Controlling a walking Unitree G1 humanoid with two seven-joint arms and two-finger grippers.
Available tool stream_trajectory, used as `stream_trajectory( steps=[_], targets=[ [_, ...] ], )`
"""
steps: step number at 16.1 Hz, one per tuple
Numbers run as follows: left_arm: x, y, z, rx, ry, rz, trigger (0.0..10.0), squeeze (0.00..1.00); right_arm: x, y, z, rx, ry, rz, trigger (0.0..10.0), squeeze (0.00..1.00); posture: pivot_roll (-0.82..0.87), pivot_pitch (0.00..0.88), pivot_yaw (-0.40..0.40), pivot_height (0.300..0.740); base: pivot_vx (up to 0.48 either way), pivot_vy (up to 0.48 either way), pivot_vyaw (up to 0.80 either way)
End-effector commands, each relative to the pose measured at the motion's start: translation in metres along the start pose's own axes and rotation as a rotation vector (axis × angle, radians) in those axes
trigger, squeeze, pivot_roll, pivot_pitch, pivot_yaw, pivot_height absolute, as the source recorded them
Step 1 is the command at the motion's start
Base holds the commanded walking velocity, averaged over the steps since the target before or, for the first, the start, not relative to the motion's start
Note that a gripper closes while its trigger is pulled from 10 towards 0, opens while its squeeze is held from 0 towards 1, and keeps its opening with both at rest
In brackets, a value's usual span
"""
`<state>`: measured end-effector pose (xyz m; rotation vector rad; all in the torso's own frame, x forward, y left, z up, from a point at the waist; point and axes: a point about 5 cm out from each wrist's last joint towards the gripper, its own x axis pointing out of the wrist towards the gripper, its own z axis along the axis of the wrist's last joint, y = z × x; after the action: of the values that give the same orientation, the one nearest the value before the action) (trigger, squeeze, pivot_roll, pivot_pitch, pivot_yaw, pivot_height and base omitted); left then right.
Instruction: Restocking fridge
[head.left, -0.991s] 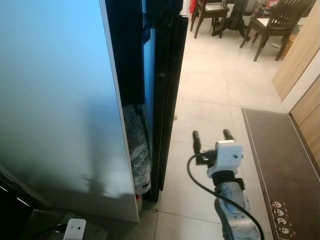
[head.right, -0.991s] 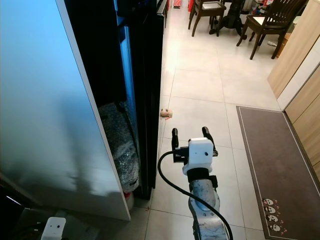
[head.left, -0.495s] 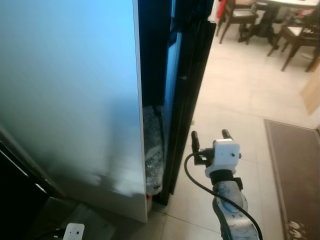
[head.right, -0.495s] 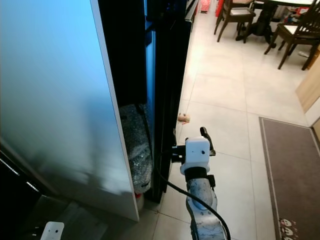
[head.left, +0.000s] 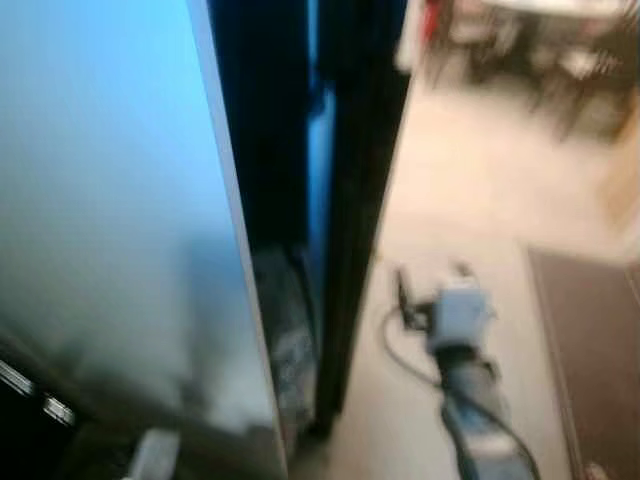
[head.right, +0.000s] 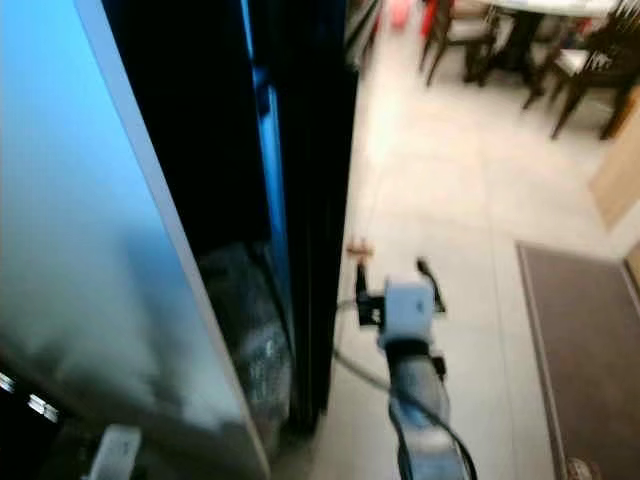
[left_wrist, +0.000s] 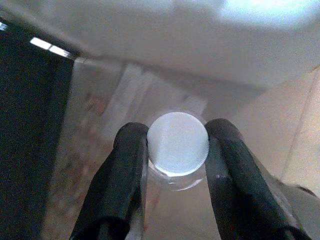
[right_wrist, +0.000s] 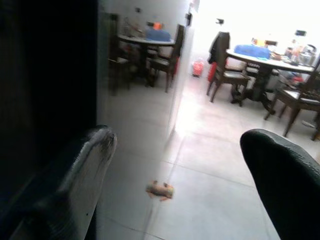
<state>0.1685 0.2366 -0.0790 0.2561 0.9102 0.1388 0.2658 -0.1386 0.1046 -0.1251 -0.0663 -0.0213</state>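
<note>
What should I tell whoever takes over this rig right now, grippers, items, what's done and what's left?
Left gripper: shut on a bottle with a white ribbed cap, held low at the robot's side.
Right gripper: open, empty, raised over the tile floor beside the dark fridge door edge.
Fridge door is still shut; the head views are motion-blurred.
Done: bottle picked up.
Left: open the fridge door, place the bottle inside the fridge, then close the door.
A small object lies on the floor ahead.
</note>
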Motion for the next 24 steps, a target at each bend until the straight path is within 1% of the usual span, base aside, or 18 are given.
stream_trajectory(
  steps=[1,6,8,9,10,13,14,15,17,19,22,23,24],
  targets=[
    [-0.002,0.012,-0.008,0.014,0.017,0.027,10.0,0.0,0.0,0.008,0.007,0.017,-0.024,0.02,10.0,0.0,-0.12,0.0,0.001,0.74,0.0,0.0,0.0],
    [-0.003,0.011,-0.012,0.006,0.025,0.027,10.0,0.0,-0.005,0.006,0.01,0.026,-0.034,-0.012,10.0,0.0,-0.12,0.0,-0.003,0.74,0.0,0.0,0.0],
    [-0.004,0.009,-0.016,0.009,0.044,0.022,10.0,0.0,-0.013,-0.002,0.011,-0.014,-0.037,-0.095,10.0,0.0,-0.12,0.0,-0.004,0.74,0.0,0.0,0.0],
    [-0.004,0.009,-0.016,0.009,0.044,0.021,10.0,0.0,-0.018,-0.003,0.009,-0.01,-0.022,-0.095,10.0,0.0,-0.12,0.0,-0.004,0.74,0.0,0.0,0.0],
    [-0.004,0.009,-0.017,0.01,0.045,0.02,10.0,0.0,-0.02,-0.002,0.008,-0.002,-0.011,-0.068,10.0,0.0,-0.13,0.0,-0.004,0.74,0.0,0.0,0.0],
    [-0.004,0.007,-0.018,0.012,0.051,0.016,10.0,0.0,-0.024,0.013,0.013,-0.025,-0.017,0.123,10.0,0.0,-0.13,0.0,-0.01,0.74,0.0,0.0,0.0],
    [-0.004,0.007,-0.018,0.011,0.051,0.016,10.0,0.0,-0.025,0.018,0.014,-0.011,-0.01,0.168,10.0,0.0,-0.13,0.0,-0.01,0.74,0.0,0.0,0.0],
    [-0.005,0.007,-0.018,0.011,0.053,0.016,10.0,0.0,-0.03,0.027,0.011,-0.02,0.029,0.252,10.0,0.0,-0.12,0.0,-0.017,0.74,0.0,0.0,0.0],
    [-0.005,0.007,-0.02,0.007,0.057,0.018,10.0,0.0,-0.036,0.033,0.012,-0.015,0.041,0.31,10.0,0.0,-0.13,0.0,-0.018,0.74,0.0,0.0,0.0],
    [-0.006,0.006,-0.022,0.008,0.062,0.018,10.0,0.0,-0.037,0.035,0.011,-0.042,0.043,0.339,10.0,0.0,-0.13,0.0,-0.019,0.74,0.0,0.0,0.0],
    [-0.006,0.006,-0.022,0.008,0.062,0.018,10.0,0.0,-0.036,0.034,0.012,-0.042,0.051,0.343,10.0,0.0,-0.13,0.0,-0.019,0.74,0.0,0.0,0.0],
    [-0.006,0.006,-0.021,0.006,0.061,0.019,10.0,0.0,-0.03,0.035,0.012,-0.048,0.04,0.333,10.0,0.0,-0.13,0.0,-0.02,0.74,0.0,0.0,0.0],
    [-0.005,0.006,-0.02,0.004,0.059,0.02,10.0,0.0,-0.017,0.036,0.011,-0.053,0.024,0.325,10.0,0.0,-0.13,0.0,-0.019,0.74,0.0,0.0,0.0]
  ],
)
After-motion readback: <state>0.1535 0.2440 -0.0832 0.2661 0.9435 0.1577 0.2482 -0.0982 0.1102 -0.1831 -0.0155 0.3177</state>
